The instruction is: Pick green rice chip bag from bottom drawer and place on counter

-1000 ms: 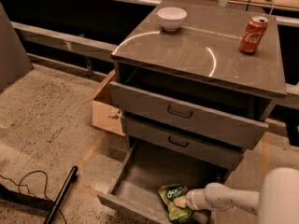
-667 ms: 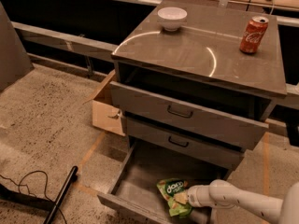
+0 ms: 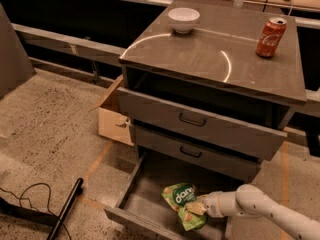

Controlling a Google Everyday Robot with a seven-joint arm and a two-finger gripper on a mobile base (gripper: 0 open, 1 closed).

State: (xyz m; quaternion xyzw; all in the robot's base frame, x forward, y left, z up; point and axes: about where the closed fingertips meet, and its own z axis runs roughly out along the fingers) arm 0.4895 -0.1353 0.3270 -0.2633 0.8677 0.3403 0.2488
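Note:
The green rice chip bag (image 3: 181,202) is a light-green pouch with a dark green logo. It is tilted up inside the open bottom drawer (image 3: 145,196), near its right front. My gripper (image 3: 198,206) reaches in from the lower right on a white arm and is shut on the bag's right edge. The counter (image 3: 200,54) is the glossy grey-brown top of the cabinet, with a curved light reflection.
A white bowl (image 3: 183,19) and a red soda can (image 3: 270,37) stand on the counter. The two upper drawers (image 3: 200,126) are partly pulled out above the bottom one. A cardboard box (image 3: 114,119) sits left of the cabinet. A black pole (image 3: 65,209) and cable lie on the floor.
The bag has risen and tilted up in the drawer, held by my gripper. The gripper has moved up and sits slightly higher in view.

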